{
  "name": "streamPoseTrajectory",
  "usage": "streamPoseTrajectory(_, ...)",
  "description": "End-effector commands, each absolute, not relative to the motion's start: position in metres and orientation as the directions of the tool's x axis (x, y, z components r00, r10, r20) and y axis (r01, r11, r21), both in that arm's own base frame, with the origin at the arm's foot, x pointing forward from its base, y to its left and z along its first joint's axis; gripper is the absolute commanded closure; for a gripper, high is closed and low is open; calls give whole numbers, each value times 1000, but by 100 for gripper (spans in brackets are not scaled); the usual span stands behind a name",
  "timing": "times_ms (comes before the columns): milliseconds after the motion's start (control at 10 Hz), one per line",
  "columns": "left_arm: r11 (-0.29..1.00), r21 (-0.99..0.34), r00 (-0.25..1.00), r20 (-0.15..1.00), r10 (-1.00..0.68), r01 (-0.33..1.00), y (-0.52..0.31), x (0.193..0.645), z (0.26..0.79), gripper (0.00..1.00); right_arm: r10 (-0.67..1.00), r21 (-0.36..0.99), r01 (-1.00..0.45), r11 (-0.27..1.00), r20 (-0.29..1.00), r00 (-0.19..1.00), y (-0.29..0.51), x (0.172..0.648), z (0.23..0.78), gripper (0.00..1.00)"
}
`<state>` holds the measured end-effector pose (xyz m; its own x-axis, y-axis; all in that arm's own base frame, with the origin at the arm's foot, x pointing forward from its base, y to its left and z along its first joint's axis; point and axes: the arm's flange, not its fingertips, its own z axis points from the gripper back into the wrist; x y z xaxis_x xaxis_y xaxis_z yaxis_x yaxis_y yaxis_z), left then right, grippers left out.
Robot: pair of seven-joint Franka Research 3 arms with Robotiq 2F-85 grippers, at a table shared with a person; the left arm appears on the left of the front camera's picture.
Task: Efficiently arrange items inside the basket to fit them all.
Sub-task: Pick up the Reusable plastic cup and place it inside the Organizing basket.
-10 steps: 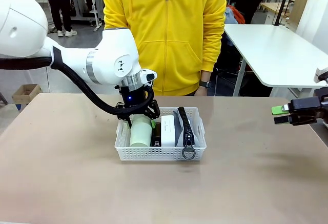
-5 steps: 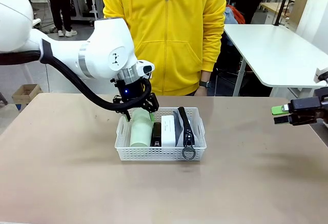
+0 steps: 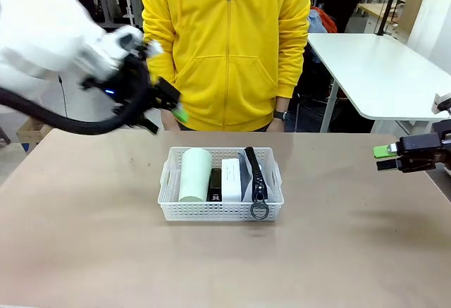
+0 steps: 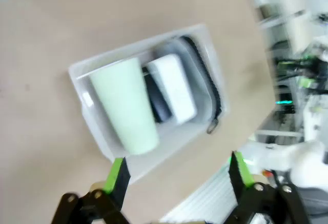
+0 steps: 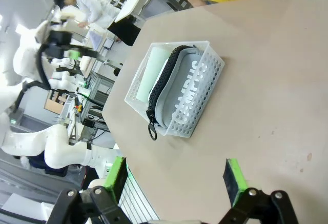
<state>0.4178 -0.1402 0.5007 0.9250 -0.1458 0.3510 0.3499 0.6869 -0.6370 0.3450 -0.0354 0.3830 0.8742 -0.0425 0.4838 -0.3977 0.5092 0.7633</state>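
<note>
Left gripper (image 4: 177,175) jaws spread wide, empty, above the basket (image 4: 87,98); right gripper (image 5: 177,180) jaws likewise spread, holding nothing.

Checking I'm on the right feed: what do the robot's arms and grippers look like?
Glossy white rounded arm links with black joint bands and a black cable looping beneath. Left gripper and right gripper are black two-finger units with bright green fingertip pads.

Bright even indoor light; motion blur on left arm (image 3: 56,47).
</note>
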Motion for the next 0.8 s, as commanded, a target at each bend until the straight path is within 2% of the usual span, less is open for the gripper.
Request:
streamPoseTrajectory(0, 503, -788, 924, 378, -59, 355, -45, 379, 490, 0, -48, 770, -384, 510, 471, 881, -35, 345, 386, 0)
streamPoseTrajectory(200, 354, -877, 927, 370, 65, 325, 34, 358, 475, 0, -48, 770, -384, 510, 471, 881, -35, 345, 386, 0)
streamPoseTrajectory(400, 217, -929, 941, 326, 89, 301, 98, 351, 442, 0, -48, 770, -384, 510, 471, 881, -35, 345, 386, 0)
streamPoseTrajectory(500, 148, -933, 941, 336, 35, 328, 120, 352, 423, 0, -48, 770, -384, 510, 471, 881, -35, 345, 386, 0)
streamPoseTrajectory(700, 168, -944, 959, 275, -65, 283, 134, 369, 392, 0, -48, 770, -384, 510, 471, 881, -35, 345, 386, 0)
